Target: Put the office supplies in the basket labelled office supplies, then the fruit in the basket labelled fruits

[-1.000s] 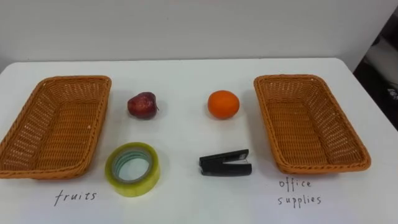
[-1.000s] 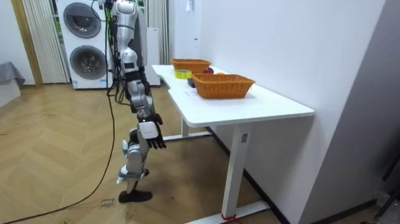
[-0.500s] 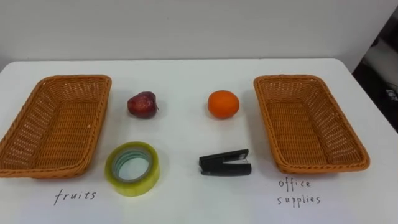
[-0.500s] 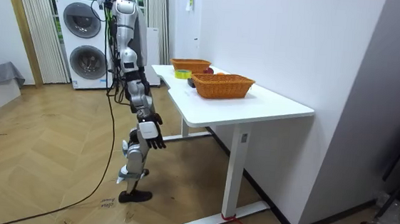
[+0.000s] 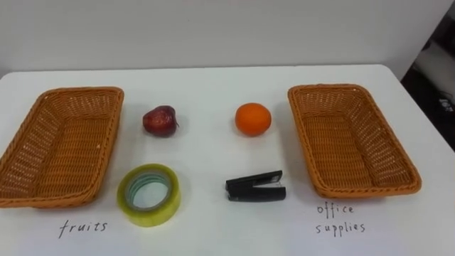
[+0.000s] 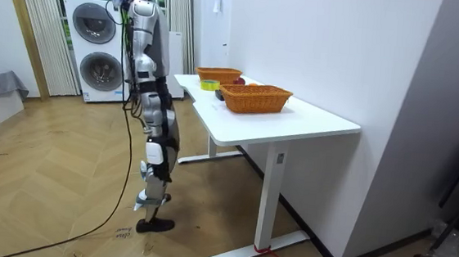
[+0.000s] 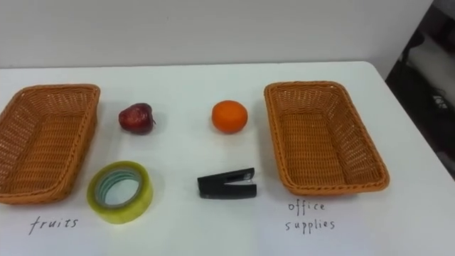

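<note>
apple [image 5: 161, 119], orange [image 5: 253, 119], tape roll [image 5: 148, 194], stapler [image 5: 256, 188] lie between left basket [image 5: 78, 92] and right basket [image 5: 330, 89]. my right hand [image 6: 161, 148] hangs low; state i cannot tell.

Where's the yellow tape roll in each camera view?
Left eye view: tape roll low left of centre, by the left basket's near right corner.
Right eye view: tape roll lower left, by the same corner.
Room view: tape roll, a yellow spot by the left basket, there the far one.
Shared landmark: the left basket.

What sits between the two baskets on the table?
In the left eye view, four things: an apple and an orange at the back, a tape roll and a stapler in front.
</note>
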